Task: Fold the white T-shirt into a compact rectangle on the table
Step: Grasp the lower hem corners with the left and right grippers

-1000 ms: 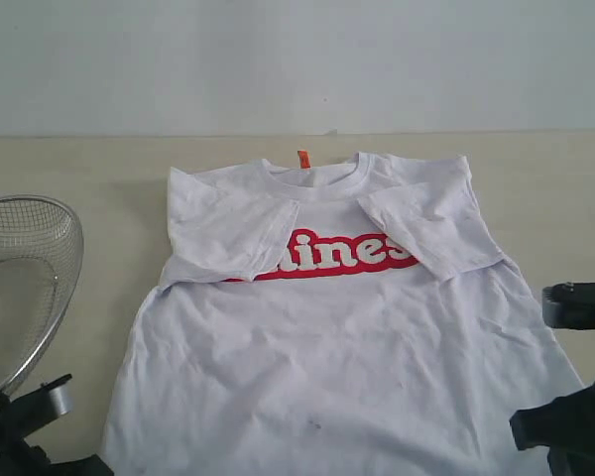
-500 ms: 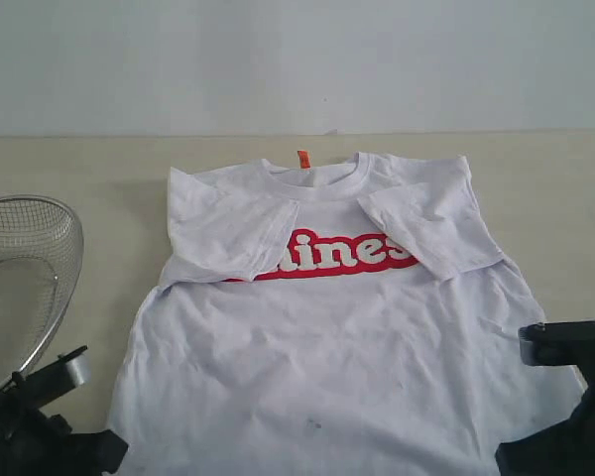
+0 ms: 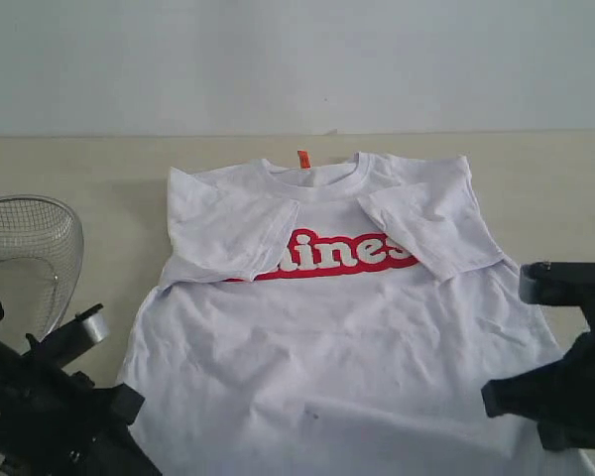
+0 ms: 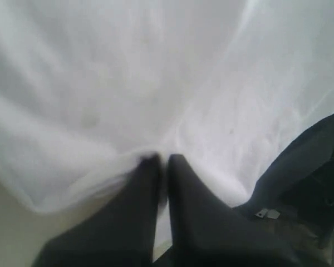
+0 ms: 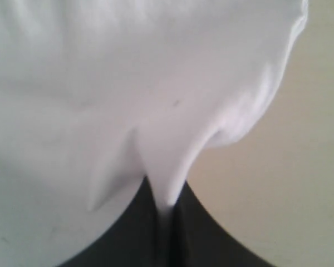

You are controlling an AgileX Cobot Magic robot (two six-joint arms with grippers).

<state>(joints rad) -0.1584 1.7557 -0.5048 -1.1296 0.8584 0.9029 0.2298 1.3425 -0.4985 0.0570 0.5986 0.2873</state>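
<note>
One shirt, white, print up, sleeves folded inward, spread on the worktop. The left tool, clenched on shirt edge. The right tool, clenched on a pinch of shirt cloth. One mesh basket, left of shirt.

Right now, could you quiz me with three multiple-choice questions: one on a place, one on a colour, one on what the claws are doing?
1. In the exterior view, where is the wire-mesh basket? A) left of the white T-shirt B) on it C) right of it
2. What colour is the neck tag? A) green B) orange C) blue
3. How are the left gripper and right gripper? A) open B) shut on the T-shirt C) holding the basket
A: basket stands off the T-shirt's left edge. B: orange at collar. B: fabric pinched in both.
</note>
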